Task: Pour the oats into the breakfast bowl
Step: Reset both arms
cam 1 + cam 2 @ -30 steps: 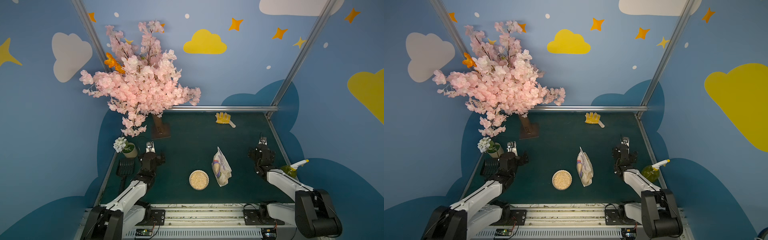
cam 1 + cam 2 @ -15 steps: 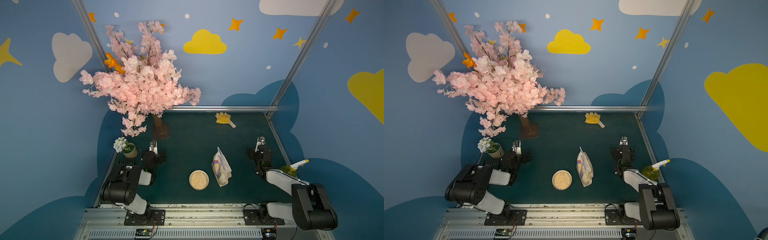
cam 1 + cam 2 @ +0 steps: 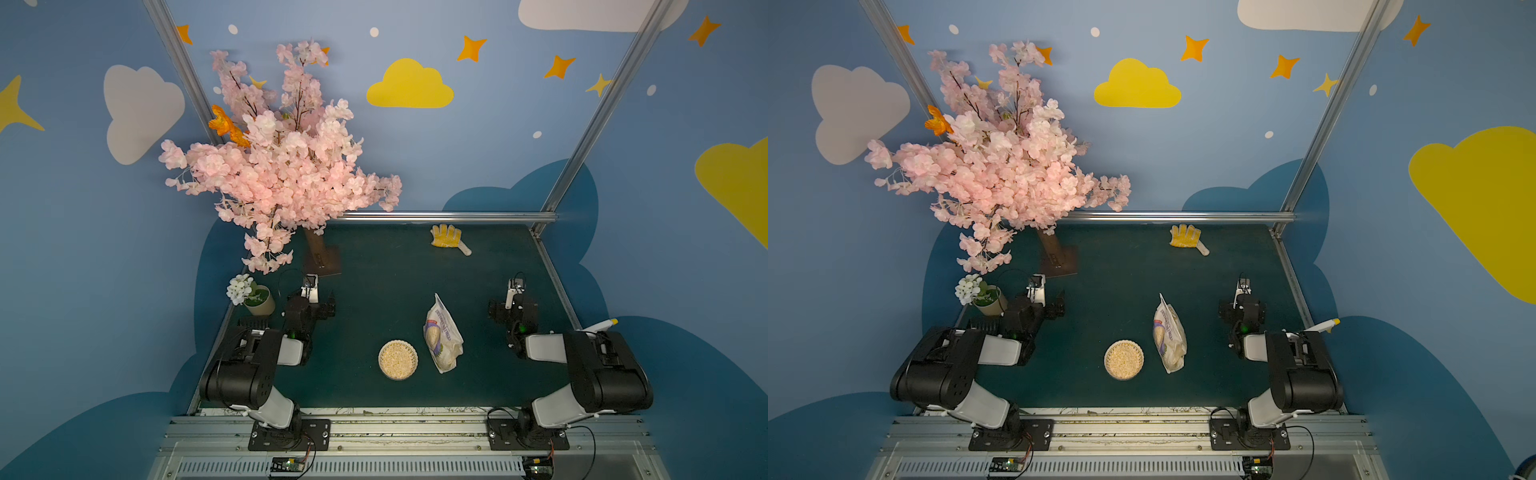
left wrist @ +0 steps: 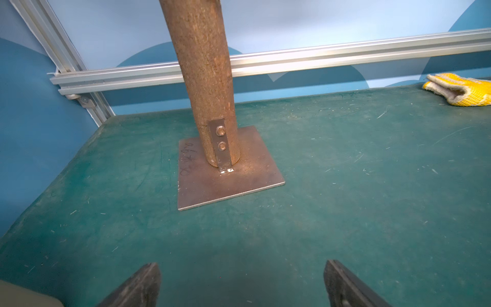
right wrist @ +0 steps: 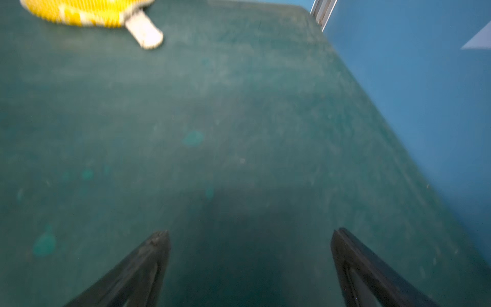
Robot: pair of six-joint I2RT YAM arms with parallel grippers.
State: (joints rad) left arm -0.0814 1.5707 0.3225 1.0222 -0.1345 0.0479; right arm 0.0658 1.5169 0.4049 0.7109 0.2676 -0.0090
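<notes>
Oats (image 3: pixel 397 360): pale beige flakes filling small round cream lattice bowl (image 3: pixel 414 362); more inside crinkly clear plastic bag (image 3: pixel 441 338) lying just beside it on dark green tabletop (image 3: pixel 374 291).
Left gripper (image 4: pixel 241 264): jaws apart, empty.
Right gripper (image 5: pixel 251 232): jaws apart, empty.

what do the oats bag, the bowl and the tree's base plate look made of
oats bag: thin clear plastic film, glossy; creased, see-through.
bowl: cream openwork rim; ceramic, plastic or woven, can't tell.
base plate: flat steel, dull rusty-brown; shiny weld spot.
</notes>
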